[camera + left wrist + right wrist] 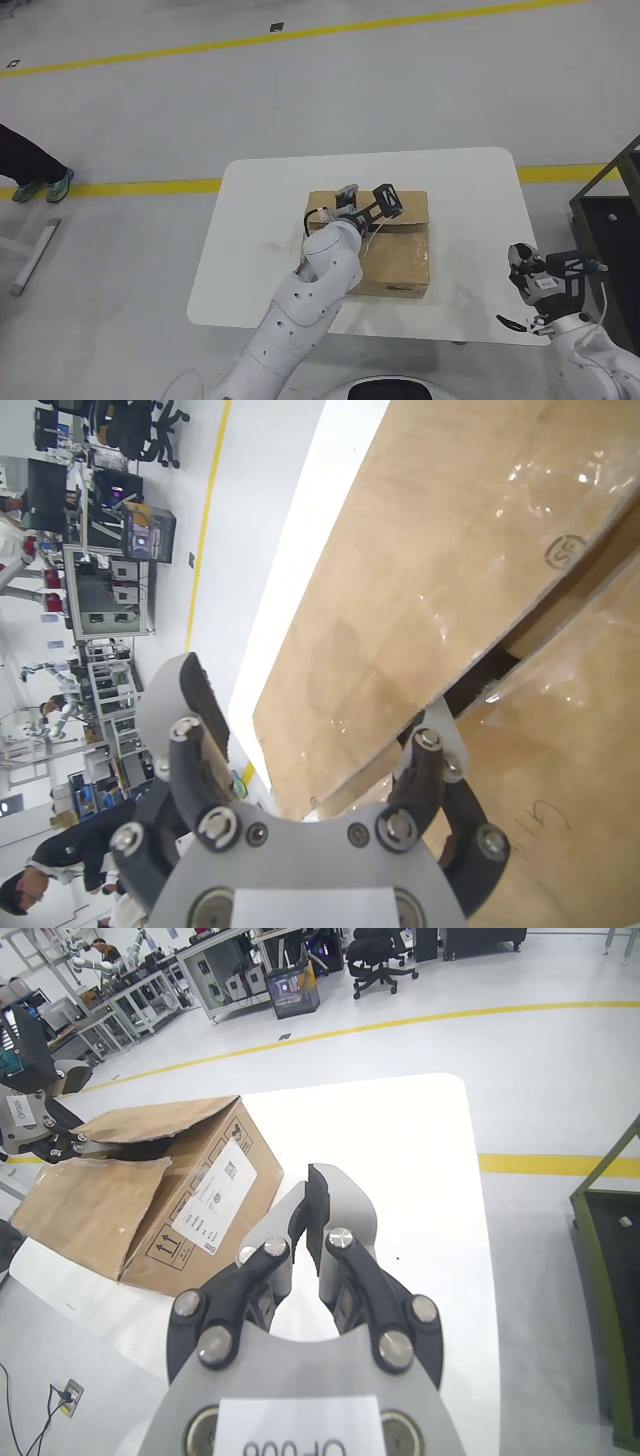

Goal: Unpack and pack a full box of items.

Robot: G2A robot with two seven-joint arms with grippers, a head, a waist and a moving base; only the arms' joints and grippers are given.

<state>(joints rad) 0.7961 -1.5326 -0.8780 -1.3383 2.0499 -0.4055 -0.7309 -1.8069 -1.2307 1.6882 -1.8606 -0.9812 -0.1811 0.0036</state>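
Note:
A brown cardboard box [395, 255] with a white label on one side lies in the middle of the white table [260, 200]. My left gripper [367, 196] is over the box's far top flap [425, 550]. It is open: one finger [435, 720] is tucked in the slit under the flap's edge, the other finger [195, 680] stands free outside it. From the right wrist view the flap [160, 1120] is slightly raised off the box [210, 1188], with the left gripper [75, 1145] at its edge. My right gripper [310, 1208] is shut on nothing, above the table's right front part [520, 262].
The near top flap [550, 750] lies flat under shiny tape. A dark green rack [610, 200] stands just off the table's right side [605, 1228]. Bare tabletop [425, 1153] lies right of the box. The box's contents are hidden.

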